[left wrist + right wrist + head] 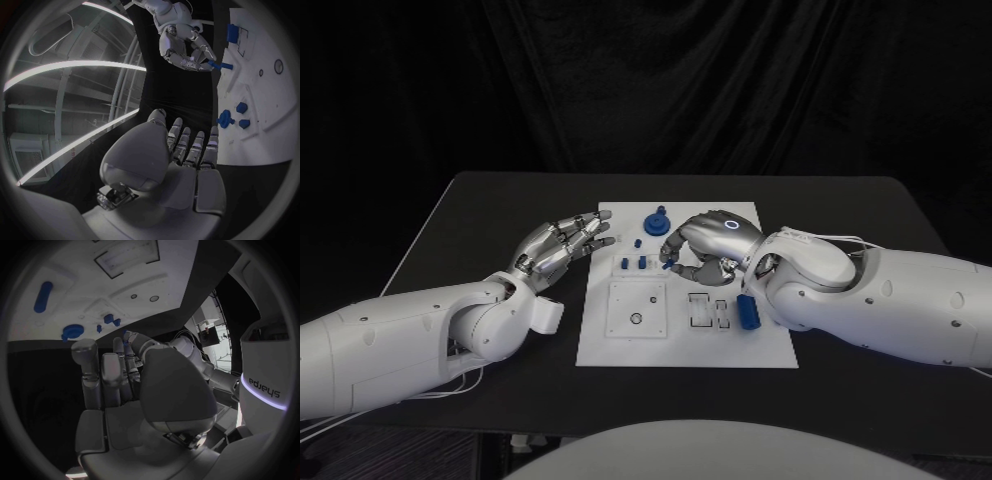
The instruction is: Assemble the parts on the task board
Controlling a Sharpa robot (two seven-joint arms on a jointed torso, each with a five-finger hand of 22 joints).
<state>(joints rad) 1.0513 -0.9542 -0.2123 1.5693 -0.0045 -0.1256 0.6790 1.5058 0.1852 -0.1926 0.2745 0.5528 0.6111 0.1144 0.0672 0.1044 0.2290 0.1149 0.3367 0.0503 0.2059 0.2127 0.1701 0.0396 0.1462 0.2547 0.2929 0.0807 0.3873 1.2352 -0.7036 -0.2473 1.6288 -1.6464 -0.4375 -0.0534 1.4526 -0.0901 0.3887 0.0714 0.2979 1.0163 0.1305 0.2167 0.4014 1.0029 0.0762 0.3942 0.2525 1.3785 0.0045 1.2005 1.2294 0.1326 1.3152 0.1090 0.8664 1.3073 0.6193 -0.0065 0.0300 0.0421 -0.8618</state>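
Your task board (687,352) lies flat in the middle of the black counter (473,210); everything below is placed from it.

Left hand (560,247): it hovers just off the board's left edge near the far end, fingers spread and straight, holding nothing. The left wrist view shows the same, palm empty, fingers (187,145) apart beside the board's edge.

Right hand (708,245): it sits over the far right part of the board, fingers curled down. In the left wrist view you can see it pinching a small blue peg (220,65) at the fingertips, with the peg sticking out toward the board. You cannot tell whether the peg touches the board.

On the board:
- A round blue gear-like part (658,221) sits at the far end, left of the right hand.
- Small blue parts (633,263) cluster just nearer than the gear, standing on the board's middle strip; the left wrist view shows them as a few blue knobs (241,107).
- A long blue bar (749,312) lies along the right edge, near side of the right hand.
- A square recessed plate (639,307) with a round hole sits left of centre.
- Rectangular slots (710,310) lie between that plate and the blue bar. What is in them is too small to tell.
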